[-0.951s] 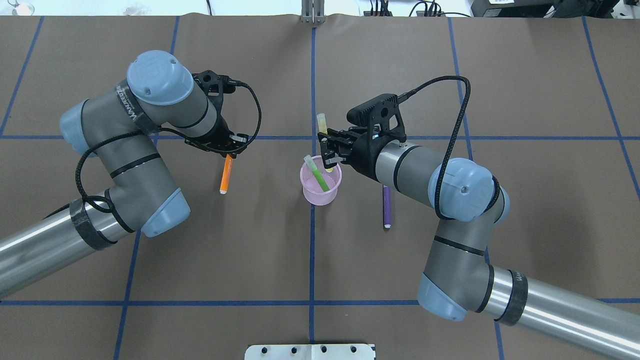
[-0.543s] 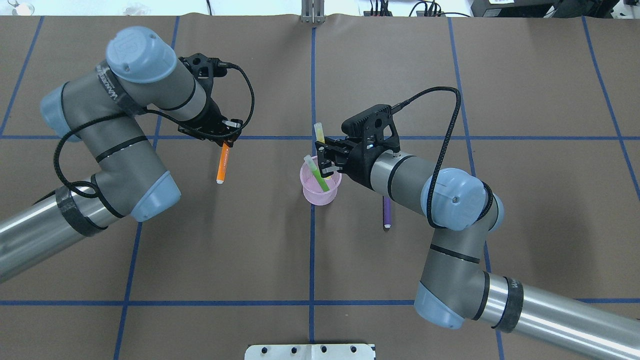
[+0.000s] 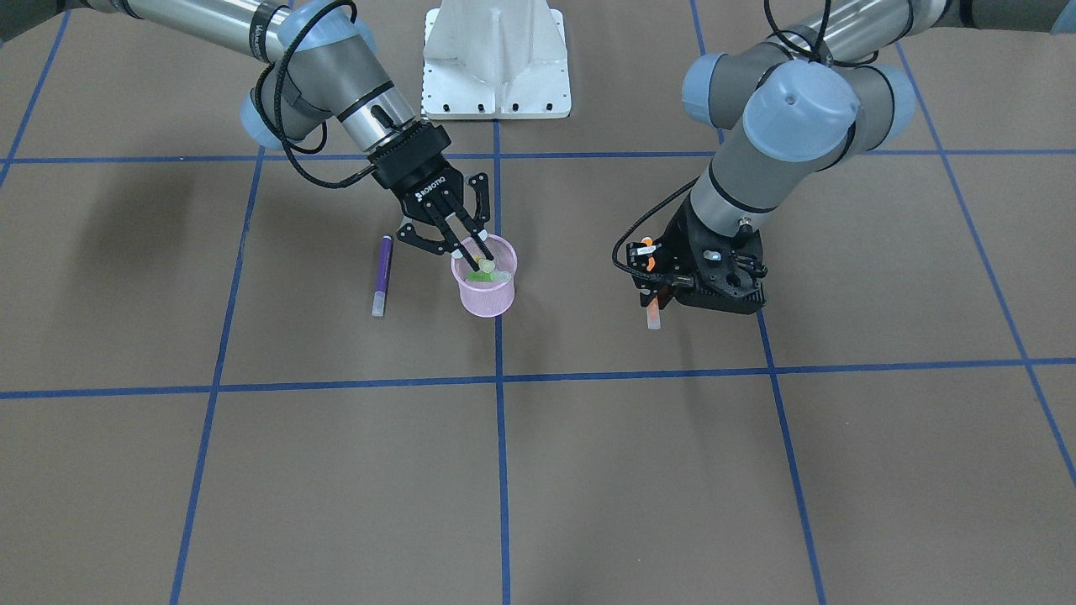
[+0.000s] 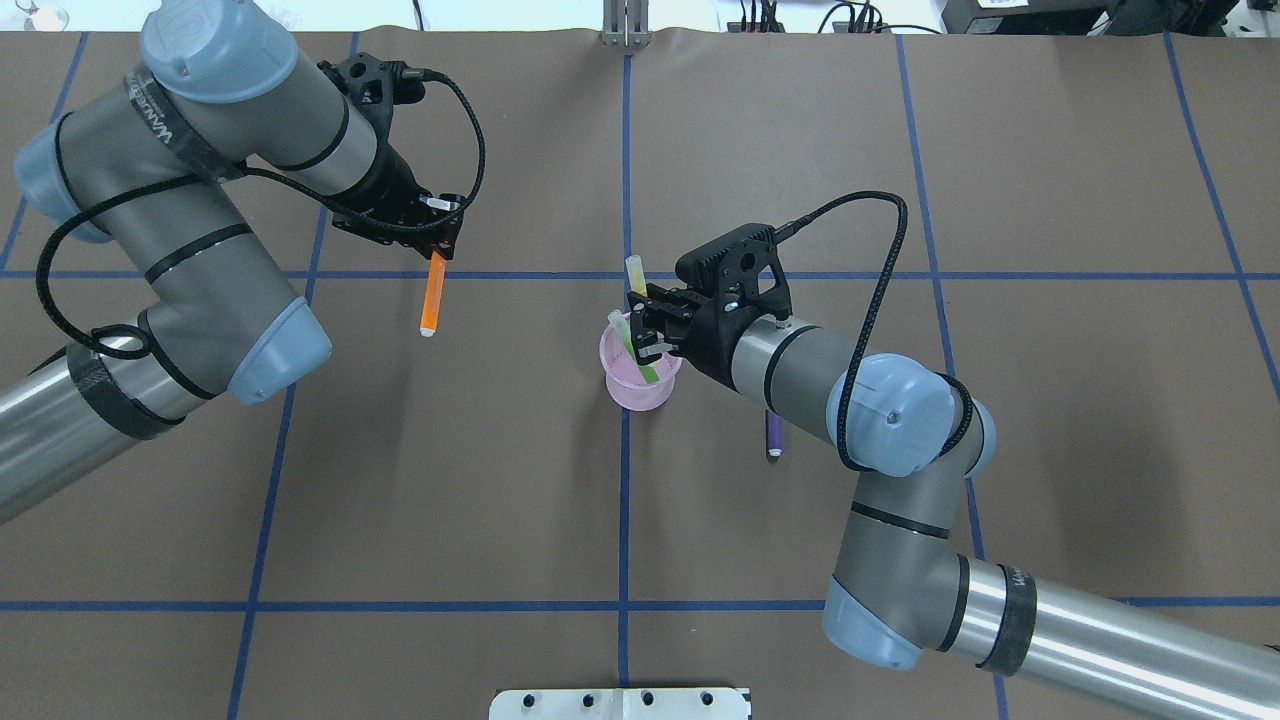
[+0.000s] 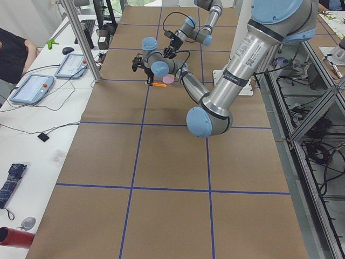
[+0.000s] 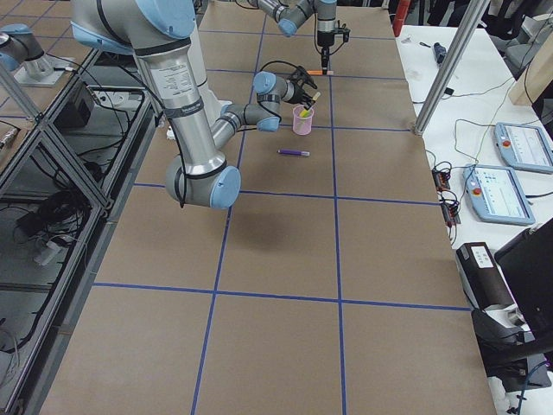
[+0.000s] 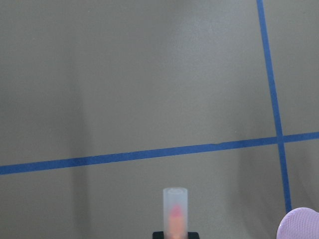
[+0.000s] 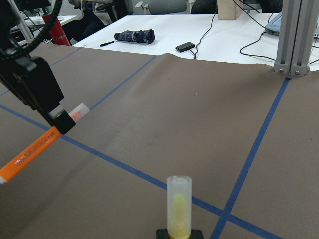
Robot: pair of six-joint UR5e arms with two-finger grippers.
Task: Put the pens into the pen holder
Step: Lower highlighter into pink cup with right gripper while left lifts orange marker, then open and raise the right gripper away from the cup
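- Four stubby, round-barrelled markers, each with a pale translucent cap: yellow pen (image 8: 179,209), green pen (image 4: 650,374), orange pen (image 4: 431,295), purple pen (image 3: 382,273).
- Pen holder (image 4: 640,390): small round cup of pink wire mesh, narrowing slightly toward its base, upright on the table (image 4: 450,480), on a blue tape line.
- Right gripper (image 3: 471,249) over the cup — jaws clamped on the yellow pen, held at a slant, lower end dipped inside the rim.
- Green pen already inside, leaning across the cup, cap poking above the rim.
- Left gripper (image 4: 438,243) well apart from the cup — jaws closed on the cap end of the orange pen, barrel slanting down; tip touching the paper or not, impossible to tell.
- Purple pen flat on the matte brown paper, near the cup, partly under the right arm from overhead.
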